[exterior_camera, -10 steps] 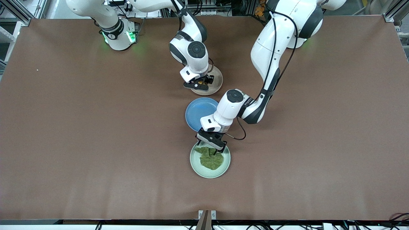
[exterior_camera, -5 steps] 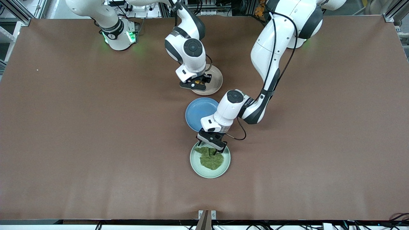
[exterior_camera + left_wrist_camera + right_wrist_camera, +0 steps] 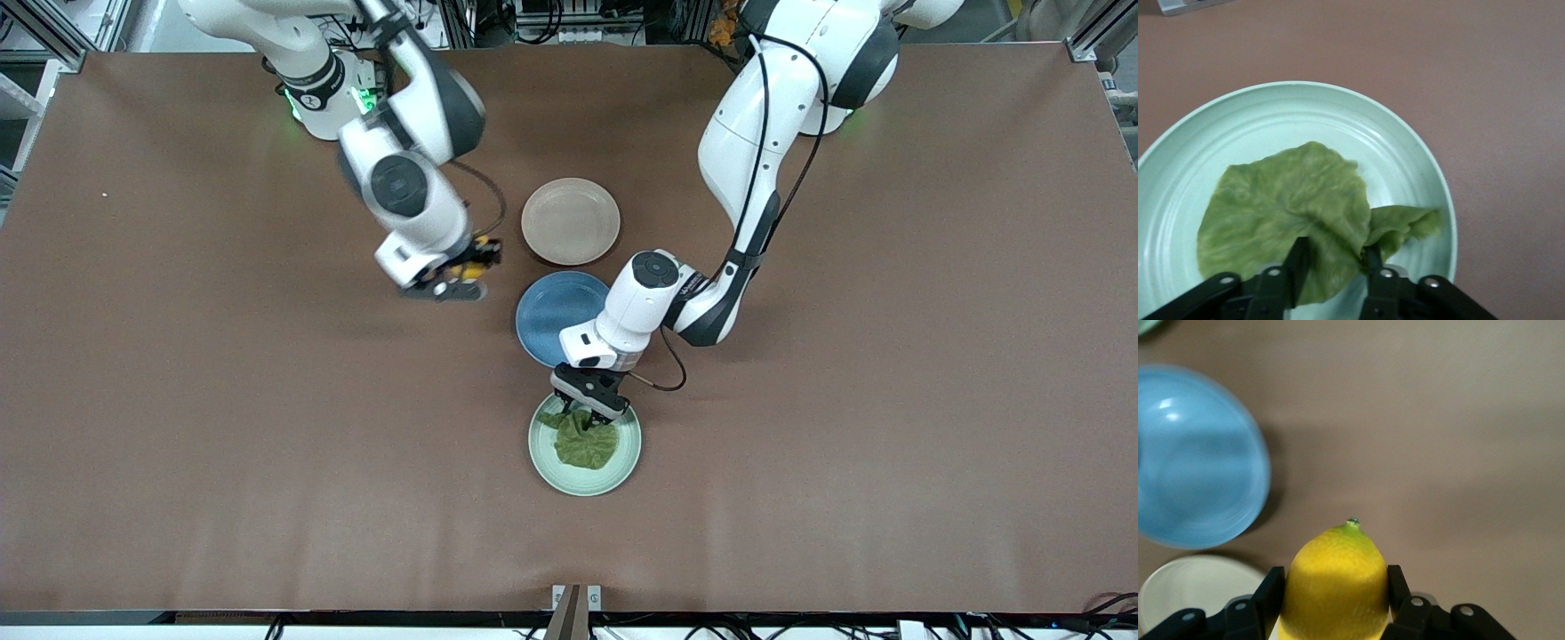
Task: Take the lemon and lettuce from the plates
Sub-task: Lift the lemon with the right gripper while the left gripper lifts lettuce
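Lemon (image 3: pixel 1336 583) clamped in right gripper (image 3: pixel 449 274) above bare table (image 3: pixel 222 400), beside blue plate (image 3: pixel 553 313); lettuce (image 3: pixel 1288 217) on mint plate (image 3: pixel 1405 143), left gripper (image 3: pixel 1333 263) fingers closing on its fold; beige plate (image 3: pixel 570 220) vacant

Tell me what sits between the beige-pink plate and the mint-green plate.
The round blue plate lies between the beige-pink plate and the mint-green plate, as the front view shows.
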